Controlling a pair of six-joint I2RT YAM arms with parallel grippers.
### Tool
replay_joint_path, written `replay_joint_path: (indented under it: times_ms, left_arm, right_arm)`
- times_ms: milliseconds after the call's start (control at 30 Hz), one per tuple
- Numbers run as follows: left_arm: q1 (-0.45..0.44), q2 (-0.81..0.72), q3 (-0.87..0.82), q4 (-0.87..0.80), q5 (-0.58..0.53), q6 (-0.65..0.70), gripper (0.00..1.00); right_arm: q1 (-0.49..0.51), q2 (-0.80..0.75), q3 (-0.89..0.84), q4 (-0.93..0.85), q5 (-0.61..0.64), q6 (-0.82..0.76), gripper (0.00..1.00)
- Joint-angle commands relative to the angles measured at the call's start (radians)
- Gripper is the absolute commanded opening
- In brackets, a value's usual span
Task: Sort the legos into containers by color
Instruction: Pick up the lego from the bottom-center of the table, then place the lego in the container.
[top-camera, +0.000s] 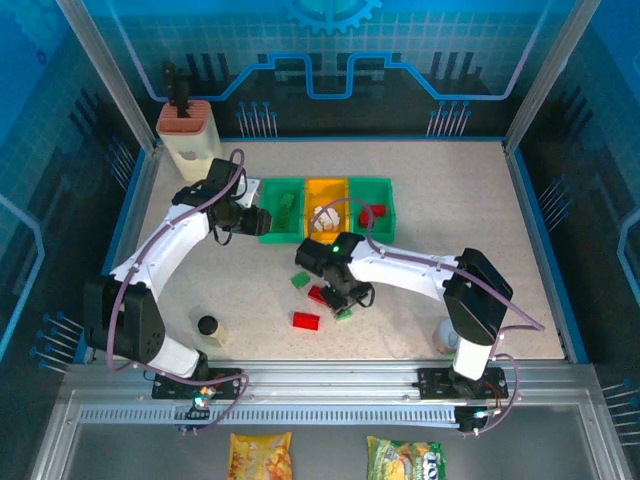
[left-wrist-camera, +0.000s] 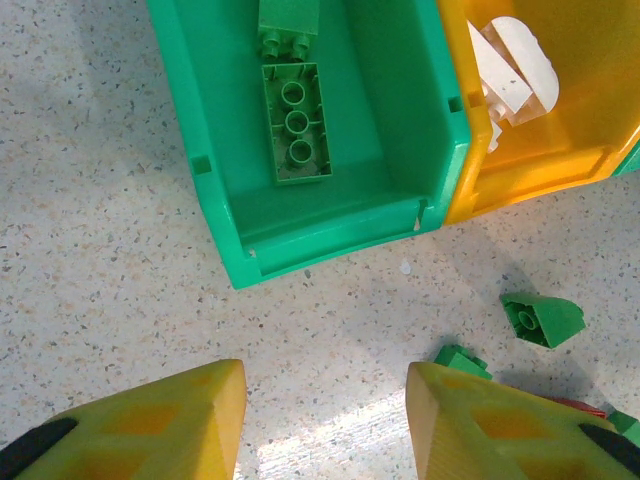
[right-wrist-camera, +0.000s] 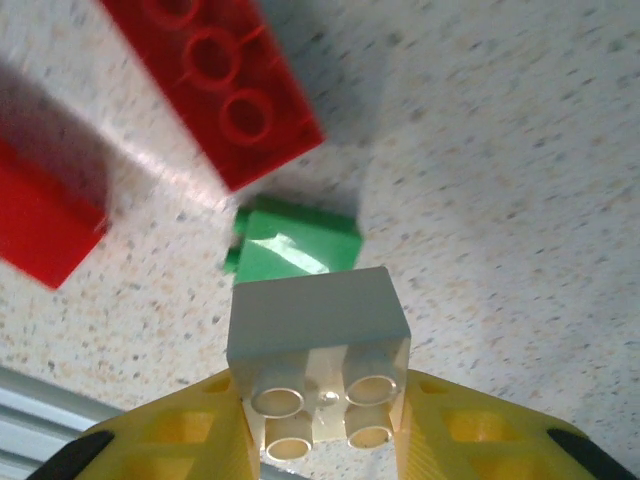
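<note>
Three joined bins stand mid-table: a green bin (top-camera: 282, 210), an orange-yellow bin (top-camera: 325, 203) and a second green bin (top-camera: 372, 205). My left gripper (left-wrist-camera: 325, 420) is open over bare table just in front of the left green bin (left-wrist-camera: 230, 200), which holds two green bricks (left-wrist-camera: 296, 135). White bricks (left-wrist-camera: 515, 75) lie in the yellow bin (left-wrist-camera: 560, 170). My right gripper (right-wrist-camera: 320, 420) is shut on a white brick (right-wrist-camera: 320, 340), above a green lego (right-wrist-camera: 298, 245) and two red bricks (right-wrist-camera: 215, 80) (right-wrist-camera: 40, 225). Loose green legos (left-wrist-camera: 543, 320) (top-camera: 300, 281) lie nearby.
A beige holder with a terracotta top (top-camera: 188, 135) stands at the back left. A small dark-topped jar (top-camera: 208, 327) sits near the left arm's base, a grey cup (top-camera: 446, 336) by the right arm's base. Two snack bags (top-camera: 260, 455) lie beyond the front rail.
</note>
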Motion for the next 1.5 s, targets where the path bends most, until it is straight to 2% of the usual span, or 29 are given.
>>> replay_joint_path:
  times_ms: [0, 200, 533, 1133, 1467]
  left_arm:
    - [0.004, 0.009, 0.001, -0.017, 0.022, 0.023, 0.47]
    - [0.004, 0.01, -0.001, -0.018, 0.003, 0.018, 0.47]
    - [0.003, 0.013, 0.002, -0.018, 0.025, 0.011, 0.47]
    - [0.004, 0.008, -0.008, -0.011, 0.031, 0.015, 0.47]
    - [0.004, 0.011, -0.009, -0.011, 0.031, 0.01, 0.47]
  right_arm:
    - [-0.058, -0.028, 0.047, 0.0, -0.001, 0.019, 0.36]
    - [-0.167, 0.008, 0.133, 0.045, -0.002, 0.048, 0.36]
    - [-0.286, 0.135, 0.325, 0.122, -0.025, 0.041, 0.36]
    - [-0.398, 0.477, 0.752, 0.19, -0.09, 0.036, 0.37]
    - [-0.421, 0.627, 0.916, 0.206, -0.127, 0.029, 0.37]
